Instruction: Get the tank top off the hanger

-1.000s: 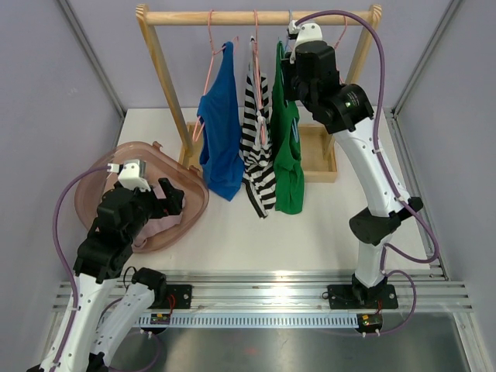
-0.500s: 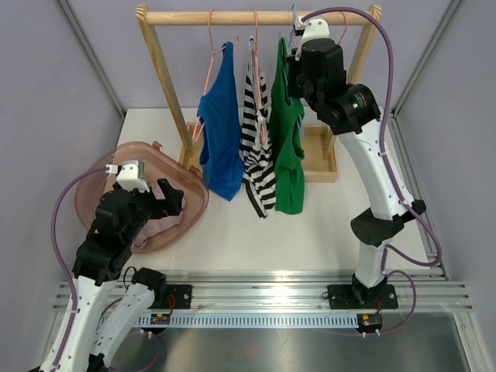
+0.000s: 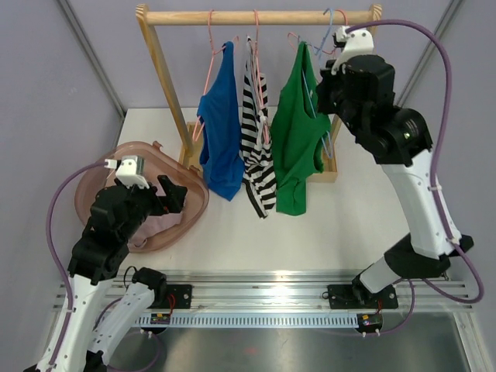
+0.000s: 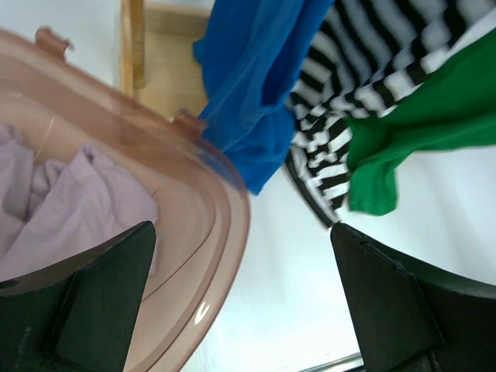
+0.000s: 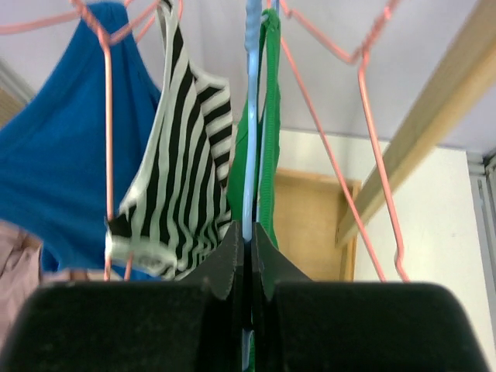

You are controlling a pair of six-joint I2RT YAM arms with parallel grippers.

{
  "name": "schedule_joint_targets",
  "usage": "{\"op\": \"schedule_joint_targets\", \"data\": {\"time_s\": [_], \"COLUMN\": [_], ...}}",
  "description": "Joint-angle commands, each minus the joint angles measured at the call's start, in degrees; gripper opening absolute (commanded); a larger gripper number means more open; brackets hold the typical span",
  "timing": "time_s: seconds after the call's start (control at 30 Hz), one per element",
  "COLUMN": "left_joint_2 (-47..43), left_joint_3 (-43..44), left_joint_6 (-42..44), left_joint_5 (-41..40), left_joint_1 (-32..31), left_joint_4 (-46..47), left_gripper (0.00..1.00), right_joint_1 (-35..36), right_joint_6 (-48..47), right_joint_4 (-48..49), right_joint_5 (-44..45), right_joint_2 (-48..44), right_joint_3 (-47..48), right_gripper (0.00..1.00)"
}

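Green top (image 3: 298, 132) hangs aslant on the blue hanger (image 5: 249, 116) under the rail (image 3: 256, 15), its length running down and left from the right hand (image 5: 248, 246), which is clamped on the wire. The left hand (image 4: 242, 232), fingers apart, hovers well apart over the basin (image 4: 186, 194).

From above and behind the arm bases, the top view takes in the whole bench (image 3: 325, 232) and rail (image 3: 256, 16). The left wrist view looks low beyond the left pincer (image 4: 242, 232) at the hanging clothes (image 4: 256, 77). The right wrist view, close in, sees them beyond the right pincer (image 5: 246, 232), along the blue hanger (image 5: 249, 116).
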Motion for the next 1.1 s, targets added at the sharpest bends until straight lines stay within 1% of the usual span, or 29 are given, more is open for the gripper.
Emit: {"op": "schedule_joint_targets", "data": {"time_s": [0.0,0.1,0.13,0.17,0.2,0.23,0.27,0.3,0.33,0.37,0.4,0.43,0.5,0.53,0.6,0.63,0.7,0.73,0.77,0.87,0.93,1.0,1.07], "left_joint_2": [1.7,3.9,4.4,5.0,6.1,6.6,7.3,8.5,9.5,10.4,12.7,14.0,16.9,19.9,23.3,26.2,28.8,31.9,33.3,38.6,40.6,43.0,43.9], "left_joint_3": [6.7,8.7,9.1,9.5,10.3,10.7,11.2,12.7,13.6,14.7,15.9,18.2,20.6,23.2,25.8,27.0,30.3,31.7,34.6,39.6,41.1,42.3,42.1], "left_joint_6": [-1.7,-3.1,-3.9,-4.2,-4.6,-5.2,-5.2,-5.2,-5.2,-4.4,-3.8,-2.7,-1.4,0.2,1.9,4.0,6.4,8.4,9.1,11.2,12.3,12.5,12.4], "left_joint_5": [4.9,7.4,7.9,7.9,7.7,6.7,6.0,5.0,1.8,0.7,-2.1,-5.5,-9.3,-13.0,-16.5,-19.5,-22.1,-23.9,-24.2,-23.6,-23.8,-23.9,-23.8], "left_joint_1": [-1.1,-2.5,-3.7,-4.6,-5.5,-8.1,-9.6,-11.2,-15.3,-17.5,-19.4,-23.6,-28.0,-32.4,-36.9,-41.4,-45.1,-48.1,-49.0,-51.3,-52.1,-52.5,-52.8], "left_joint_4": [5.3,9.4,10.1,10.8,12.4,13.4,14.3,15.6,16.1,16.4,16.8,17.0,18.0,18.1,18.7,19.5,21.5,22.0,22.2,22.8,23.0,22.9,23.0], "left_gripper": [0.99,0.99,0.99,0.99,0.99,0.99,0.99,0.99,0.99,0.99,0.99,0.99,0.99,0.99,0.99,0.99,0.99,0.99,0.99,0.99,0.99,0.95,0.87], "right_joint_1": [0.2,0.2,0.2,0.2,0.2,0.2,0.2,0.2,0.2,0.2,0.2,0.2,0.2,0.2,0.2,0.2,0.2,0.2,0.2,0.2,0.2,0.2,0.2], "right_joint_6": [2.1,2.8,3.3,3.4,3.8,4.8,5.0,5.4,5.7,6.1,6.4,7.0,7.7,8.5,9.8,10.2,11.3,11.4,11.7,12.5,13.2,13.5,13.6], "right_joint_4": [2.6,1.5,1.1,1.2,1.2,1.1,0.9,-0.4,-1.1,-1.9,-2.6,-4.3,-5.8,-7.4,-9.7,-10.5,-13.2,-14.0,-14.6,-15.9,-15.4,-15.0,-15.1], "right_joint_5": [-3.2,-7.1,-7.6,-8.5,-10.2,-10.9,-14.1,-15.5,-16.9,-18.1,-20.5,-21.7,-25.9,-27.1,-29.1,-29.8,-32.4,-33.7,-35.7,-39.0,-40.0,-40.9,-40.4], "right_joint_2": [-10.3,-17.8,-22.1,-24.4,-26.6,-28.8,-32.7,-34.6,-36.1,-38.9,-40.2,-42.5,-44.4,-46.0,-47.3,-48.0,-48.4,-48.5,-48.5,-48.8,-49.4,-49.6,-49.4], "right_joint_3": [-7.5,-16.2,-18.5,-23.6,-26.2,-28.5,-31.9,-33.2,-34.2,-35.3,-35.7,-35.8,-35.4,-35.0,-34.6,-34.3,-33.5,-33.1,-32.6,-31.5,-31.0,-30.4,-29.0], "right_gripper": [0.00,0.00,0.00,0.00,0.00,0.00,0.00,0.00,0.00,0.00,0.00,0.00,0.00,0.00,0.00,0.00,0.00,0.00,0.00,0.00,0.00,0.00,0.00]}}
